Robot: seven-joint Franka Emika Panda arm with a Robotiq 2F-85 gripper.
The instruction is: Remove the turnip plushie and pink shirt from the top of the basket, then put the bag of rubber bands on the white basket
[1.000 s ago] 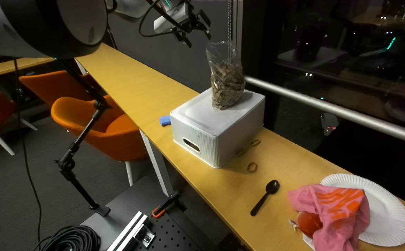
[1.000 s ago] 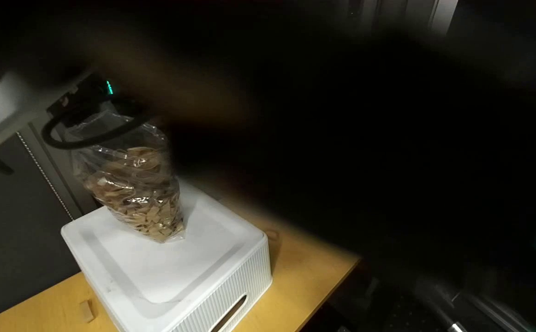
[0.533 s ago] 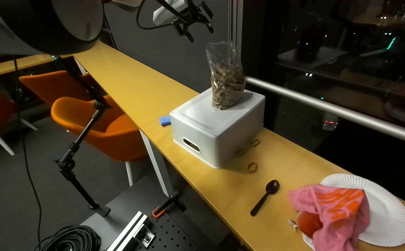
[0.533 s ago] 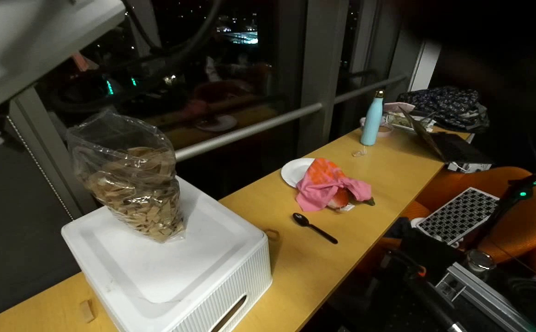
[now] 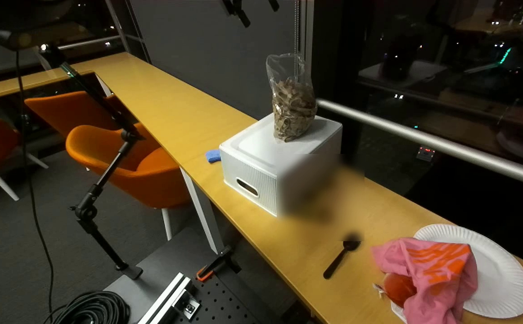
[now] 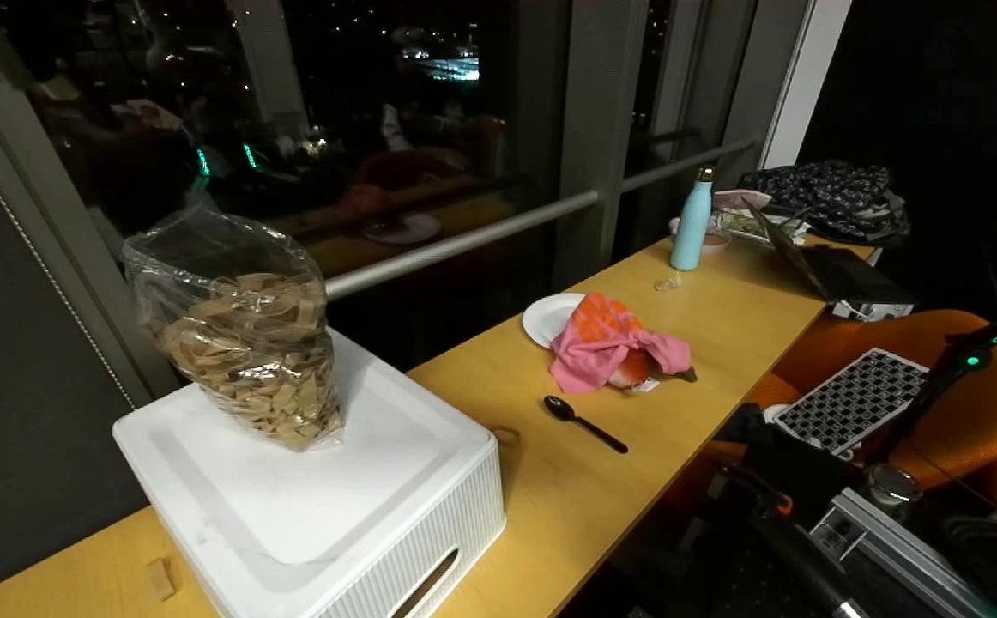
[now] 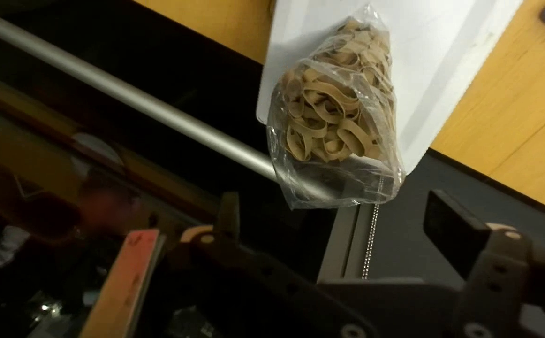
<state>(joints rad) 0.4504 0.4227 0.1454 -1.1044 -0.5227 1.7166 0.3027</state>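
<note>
The gripper [image 7: 337, 219] is released, its 2 jaws spread wide in the wrist view and apart from the bag of rubber bands [image 7: 338, 103]. In both exterior views that bag stands on the flat top of the white basket [image 6: 464, 496], its clear plastic mouth upward. The basket rests on the wooden table [image 6: 554, 515], with a small blue thing [image 5: 213, 156] near it. A black spoon [image 6: 587, 425] lies on the table between the basket and the pink shirt [image 6: 603, 333]. The shirt is bunched partly over the white plate [image 6: 544, 319] and partly covers the turnip plushie [image 6: 630, 370], whose red side shows at the fabric's edge. Farther along, in an exterior view, a light blue bottle [image 6: 692, 227] stands upright near a laptop [image 6: 855, 276]. A loose tan band [image 6: 161, 579] lies beside the basket.
</note>
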